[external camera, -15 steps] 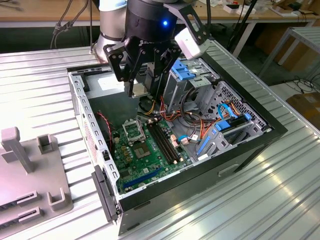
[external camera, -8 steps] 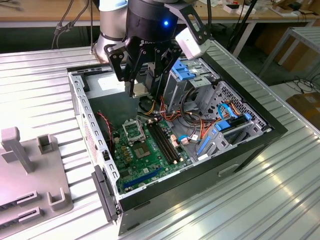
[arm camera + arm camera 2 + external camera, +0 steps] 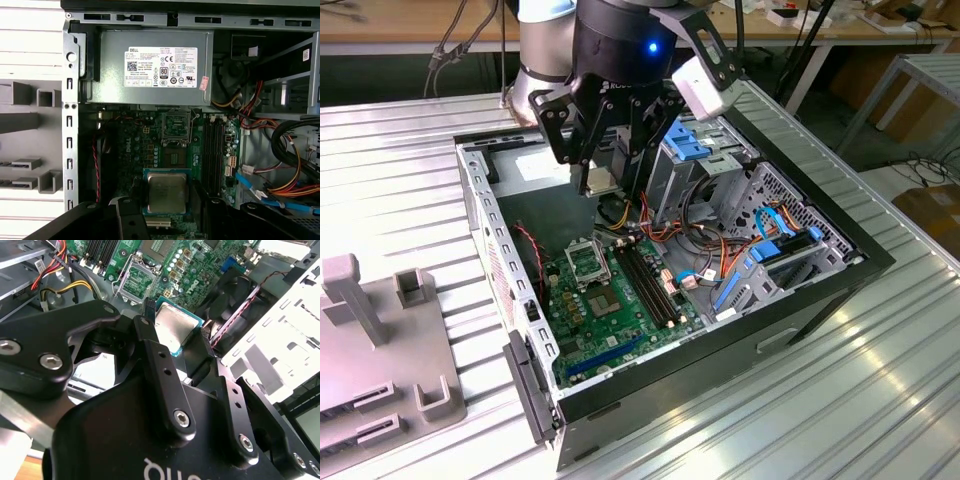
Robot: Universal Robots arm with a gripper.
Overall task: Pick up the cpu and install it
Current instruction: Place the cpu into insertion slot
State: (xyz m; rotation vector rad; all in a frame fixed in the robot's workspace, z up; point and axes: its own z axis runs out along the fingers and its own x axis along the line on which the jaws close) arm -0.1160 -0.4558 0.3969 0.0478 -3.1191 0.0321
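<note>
A ribbed metal counter (image 3: 880,400) carries an open computer case (image 3: 490,230) lying on its side. Inside the case, a grey power supply (image 3: 110,65) sits beside a green motherboard (image 3: 610,310). The arm's black claw (image 3: 612,188) hangs over the case interior, near the power supply and well above the board. Its fingers are closed in on opposite edges of the cpu (image 3: 601,181), which they hold flat with its silver top facing up, as both wrist views show (image 3: 172,329) (image 3: 166,193). The socket (image 3: 588,262) on the board lies open and empty, with its frame visible in the first wrist view (image 3: 176,125). The cpu is clear of it, in the air.

The pick-up looks done and the carry to the socket is in hand. Seating the chip would likely call for centring it over the socket, squaring its edges with the frame, and lowering it level and gently.
</note>
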